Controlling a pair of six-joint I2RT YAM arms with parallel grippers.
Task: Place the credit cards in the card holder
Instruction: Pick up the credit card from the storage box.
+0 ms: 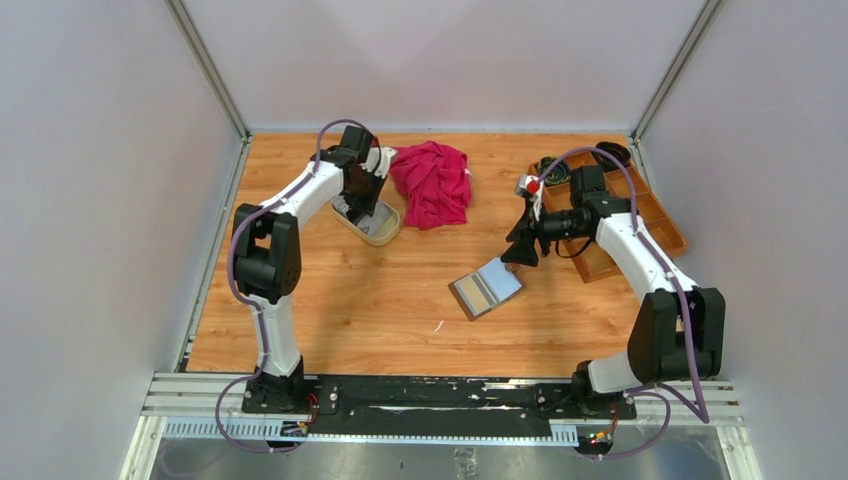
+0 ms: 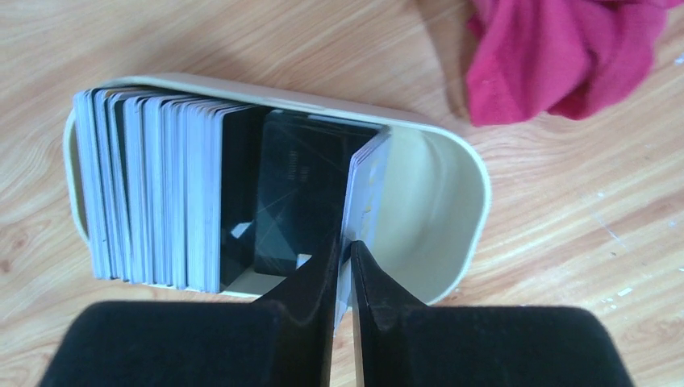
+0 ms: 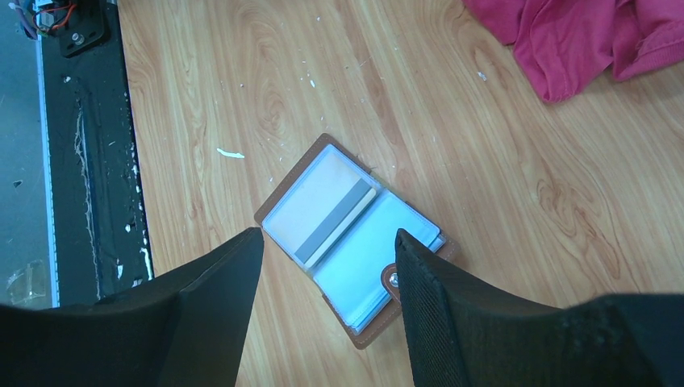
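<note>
Several credit cards [image 2: 153, 193] stand on edge in a beige oval dish [image 2: 452, 201] at the back left of the table. My left gripper [image 2: 345, 246] reaches into the dish [image 1: 385, 232], its jaws shut on the near edge of one light card [image 2: 367, 181] that stands apart from the stack. A dark card leans between the stack and the pinched card. The brown card holder [image 1: 487, 288] lies open and flat mid-table, showing clear sleeves and a snap tab. My right gripper [image 3: 328, 235] hovers open above the card holder [image 3: 347, 226], with nothing between its fingers.
A crumpled red cloth [image 1: 432, 180] lies just right of the dish. A wooden compartment tray [image 1: 660, 225] holding small items stands at the back right, behind the right arm. Enclosure walls close in the table on three sides.
</note>
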